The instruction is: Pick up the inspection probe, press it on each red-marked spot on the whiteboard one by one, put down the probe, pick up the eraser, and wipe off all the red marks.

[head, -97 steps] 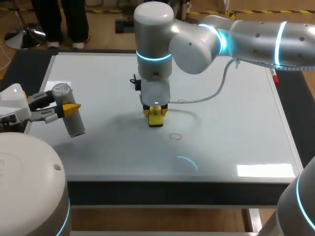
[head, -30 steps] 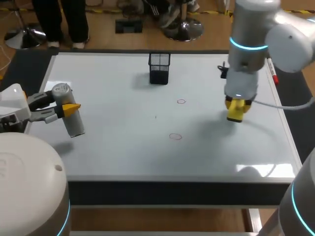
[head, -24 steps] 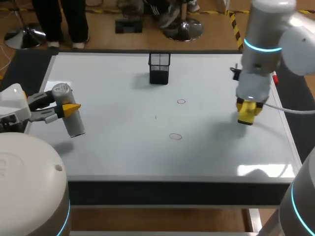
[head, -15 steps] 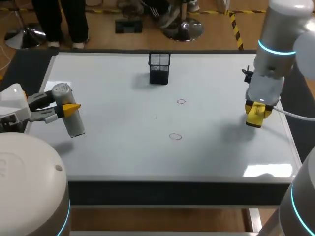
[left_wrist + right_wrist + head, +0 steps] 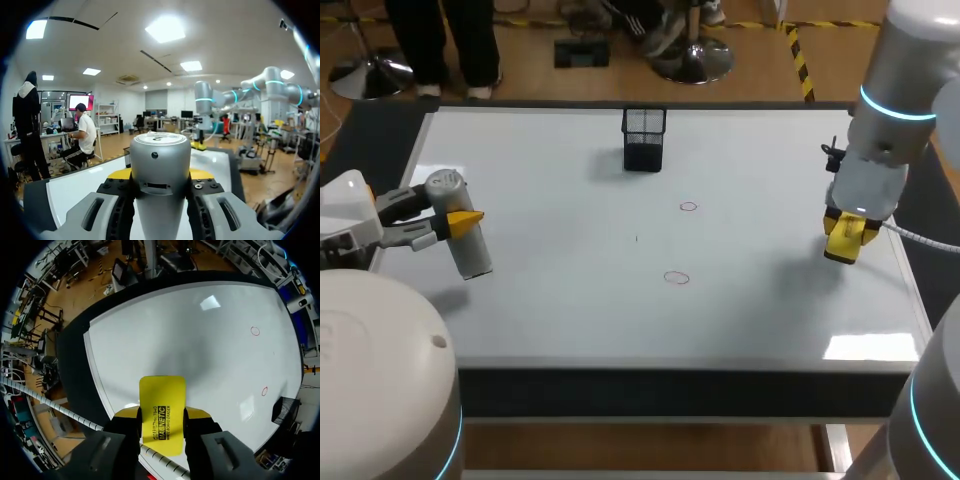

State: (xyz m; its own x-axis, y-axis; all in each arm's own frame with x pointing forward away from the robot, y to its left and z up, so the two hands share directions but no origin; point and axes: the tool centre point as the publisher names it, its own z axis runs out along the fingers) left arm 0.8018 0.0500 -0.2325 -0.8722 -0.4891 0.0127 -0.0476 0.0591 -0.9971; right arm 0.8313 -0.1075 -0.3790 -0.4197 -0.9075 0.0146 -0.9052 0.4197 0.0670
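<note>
Having swung out from the middle of the board, the right hand [image 5: 843,245] is now hanging just above the right edge of the whiteboard [image 5: 540,310]. About three seconds ago it was pressing down near the centre, and it has since slid rightward and stopped. It is clenching the yellow eraser [image 5: 162,395] from both sides, with the pad sticking out ahead of the fingers and facing the board.

Two marks are still showing. The far red ring [image 5: 689,207] and the near red ring [image 5: 676,278] are sitting well to the left of the eraser, apart from each other, and neither is looking smudged. A dark speck [image 5: 637,238] is lying where the eraser was working; it is too small to say what it is.

The left hand [image 5: 450,220] is not moving. It is gripping the inspection probe [image 5: 160,160] at the board's left edge, clear of the surface rather than set down. The black mesh basket [image 5: 644,138] is standing at the far side.

Judging from this, the wiping is not finished. The eraser has moved away from both rings, so it will probably have to come back towards the centre to clear them.
</note>
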